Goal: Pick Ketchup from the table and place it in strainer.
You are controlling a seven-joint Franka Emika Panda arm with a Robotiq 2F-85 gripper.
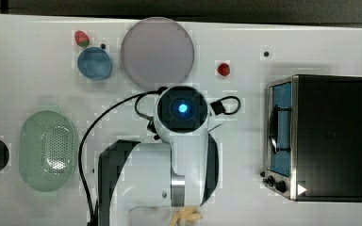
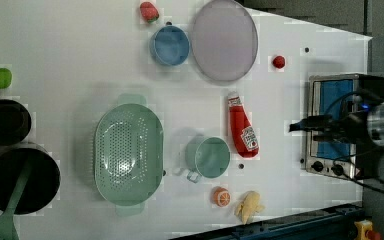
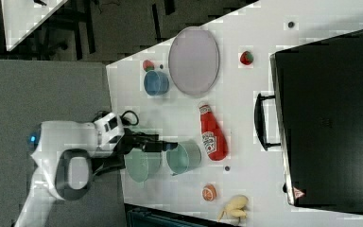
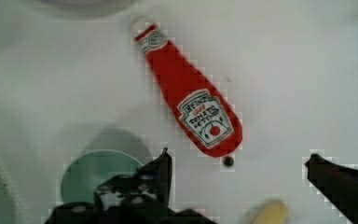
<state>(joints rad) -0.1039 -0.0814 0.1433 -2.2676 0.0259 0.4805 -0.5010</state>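
Observation:
The ketchup (image 4: 191,102), a red squeeze bottle with a white cap, lies flat on the white table (image 4: 307,70). It also appears in the left view (image 2: 242,129) and the right view (image 3: 212,133). My gripper (image 4: 239,161) hovers above it, open. One dark finger (image 4: 162,169) stands on each side of the bottle's broad base, clear of it. The gripper (image 2: 294,127) hangs in the air in the left view and in the right view (image 3: 170,145). The pale green strainer (image 2: 127,152) holds nothing and sits apart from the bottle, past a cup. It lies at the top view's left (image 1: 47,150).
A round green cup (image 2: 207,156) stands between bottle and strainer. An orange half (image 2: 221,196) and a banana (image 2: 249,206) lie near it. A grey plate (image 2: 224,40), blue bowl (image 2: 169,45), strawberry (image 2: 149,11) and small red fruit (image 2: 278,61) sit beyond. A toaster oven (image 1: 325,136) and black pots (image 2: 20,175) flank the table.

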